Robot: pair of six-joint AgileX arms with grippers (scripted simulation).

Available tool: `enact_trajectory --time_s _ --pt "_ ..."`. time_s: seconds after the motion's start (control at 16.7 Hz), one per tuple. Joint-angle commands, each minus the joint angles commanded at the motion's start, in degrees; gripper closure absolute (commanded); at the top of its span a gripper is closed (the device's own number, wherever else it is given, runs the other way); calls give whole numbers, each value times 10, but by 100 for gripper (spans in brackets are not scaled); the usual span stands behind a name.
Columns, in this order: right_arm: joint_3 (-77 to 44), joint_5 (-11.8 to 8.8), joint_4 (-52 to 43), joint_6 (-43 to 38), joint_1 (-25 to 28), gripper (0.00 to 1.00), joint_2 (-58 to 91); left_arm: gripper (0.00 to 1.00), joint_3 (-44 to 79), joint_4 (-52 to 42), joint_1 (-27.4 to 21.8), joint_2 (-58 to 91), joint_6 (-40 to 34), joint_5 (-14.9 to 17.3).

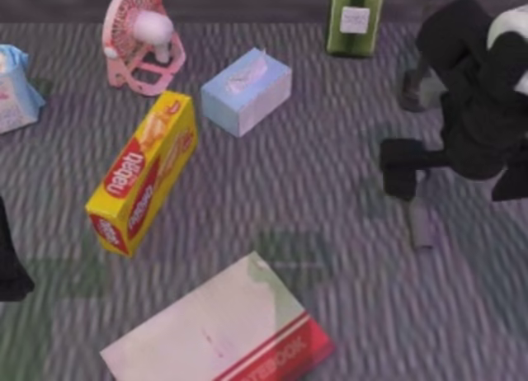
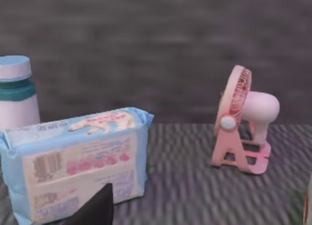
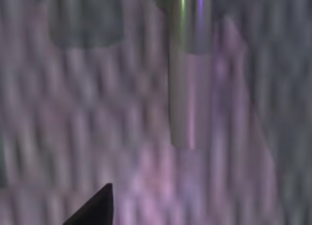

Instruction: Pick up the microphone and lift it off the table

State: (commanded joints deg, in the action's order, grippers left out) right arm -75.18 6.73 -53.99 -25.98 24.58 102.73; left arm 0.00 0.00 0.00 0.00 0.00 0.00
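Right gripper [image 1: 410, 176] at the table's [image 1: 330, 199] right side is over the microphone [image 1: 421, 220], holding nothing; left gripper's finger state cannot be told

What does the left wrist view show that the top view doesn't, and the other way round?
Left wrist view only: a white bottle with a teal collar and pale blue cap.
Top view only: the right gripper over the microphone, the yellow box, tissue box, green bottle and notebook.
Both: the pink fan, the blue wipes pack and the table.
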Motion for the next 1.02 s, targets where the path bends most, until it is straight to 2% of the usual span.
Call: enact_trajectory --time_s 0.24,0.66,1.02 --pt "-72 6 -43 -23 22 0 86 0 0 0 0 0 0 0" --pt "-77 6 -44 -25 21 0 94 0 0 0 0 0 0 0" --pt "-22 7 70 -15 13 0 150 0 0 0 0 0 0 0"
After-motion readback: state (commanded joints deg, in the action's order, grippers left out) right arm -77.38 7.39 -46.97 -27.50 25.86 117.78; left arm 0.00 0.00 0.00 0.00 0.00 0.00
